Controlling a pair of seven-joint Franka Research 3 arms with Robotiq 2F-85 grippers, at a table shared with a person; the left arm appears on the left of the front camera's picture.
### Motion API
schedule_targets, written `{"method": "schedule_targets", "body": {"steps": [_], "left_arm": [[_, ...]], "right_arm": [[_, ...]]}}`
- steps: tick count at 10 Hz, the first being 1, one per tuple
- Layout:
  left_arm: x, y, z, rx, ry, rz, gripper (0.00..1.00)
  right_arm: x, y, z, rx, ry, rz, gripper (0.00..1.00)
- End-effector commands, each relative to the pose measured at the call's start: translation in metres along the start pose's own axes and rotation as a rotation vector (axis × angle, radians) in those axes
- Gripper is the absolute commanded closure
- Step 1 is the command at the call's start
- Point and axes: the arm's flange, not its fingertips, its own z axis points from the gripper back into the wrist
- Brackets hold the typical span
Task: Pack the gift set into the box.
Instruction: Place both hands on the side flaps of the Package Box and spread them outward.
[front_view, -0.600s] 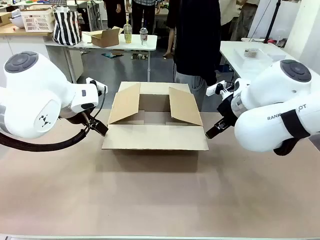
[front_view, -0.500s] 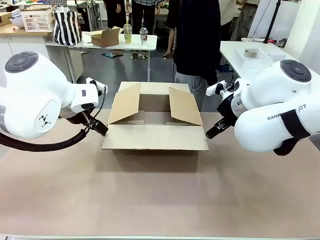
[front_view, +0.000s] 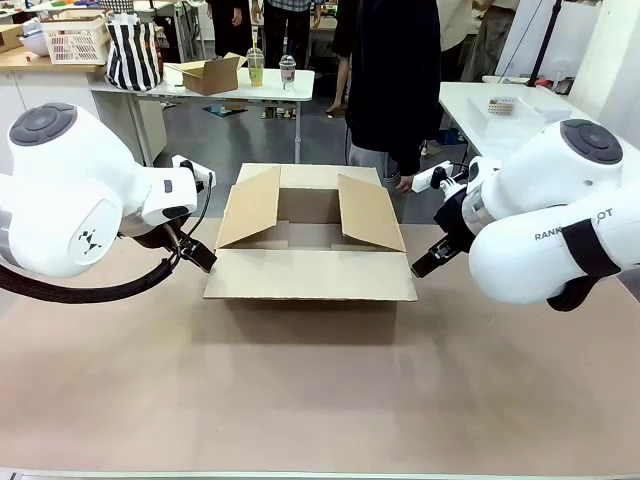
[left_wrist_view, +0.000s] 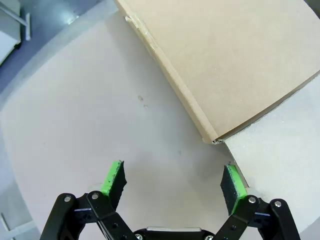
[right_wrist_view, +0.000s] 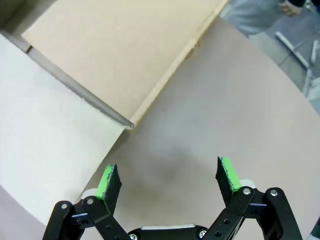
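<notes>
- Over the last half second almost nothing on the table (front_view: 320, 400) had changed: the box (front_view: 310, 275) sat in the same spot at the middle of the table, its front and back flaps folded outward, its side flaps leaning inward and its mouth open upward.
- Both arms had stayed where they were. The left hand (front_view: 202, 260) hung low just off the box's near left corner, and the right hand (front_view: 420, 268) sat just off its near right corner, neither one touching the cardboard.
- In the left wrist view the green pads (left_wrist_view: 114, 176) stood spread wide with bare table between them, and a flap corner lay just ahead of the fingers. The right wrist view gave the same picture: fingers spread, gripping nothing, with the edge of a flap close in front.
- The one real shift was at the far side. The person (front_view: 395, 70) had moved a little behind the box, and one of their own fingers or a hand tip now showed low beside the dark top.
- The part of the box's inside that could be seen was bare cardboard, so packing looked not yet begun.
- My reading was that the robot was waiting with the carton ready while the person was about to take a part, perhaps bringing the items. That was a guess from the stillness, not something seen.
</notes>
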Motion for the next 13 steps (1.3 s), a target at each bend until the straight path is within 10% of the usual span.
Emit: {"method": "schedule_targets", "body": {"steps": [1, 5, 8, 13], "left_arm": [[0.000, 0.000, 0.000, 0.000, 0.000, 0.001, 0.00], [0.000, 0.000, 0.000, 0.000, 0.000, 0.001, 0.00], [-0.008, -0.002, 0.039, -0.053, 0.206, -0.027, 0.00], [-0.037, -0.042, 0.192, -0.121, -0.197, -0.106, 0.00]], "right_arm": [[0.001, 0.000, 0.001, -0.001, -0.004, 0.000, 0.00], [0.000, 0.000, 0.000, 0.000, 0.000, 0.000, 0.00], [-0.020, -0.015, 0.057, 0.088, 0.309, 0.122, 0.00], [-0.069, -0.047, 0.182, 0.051, -0.105, -0.087, 0.00]]}}
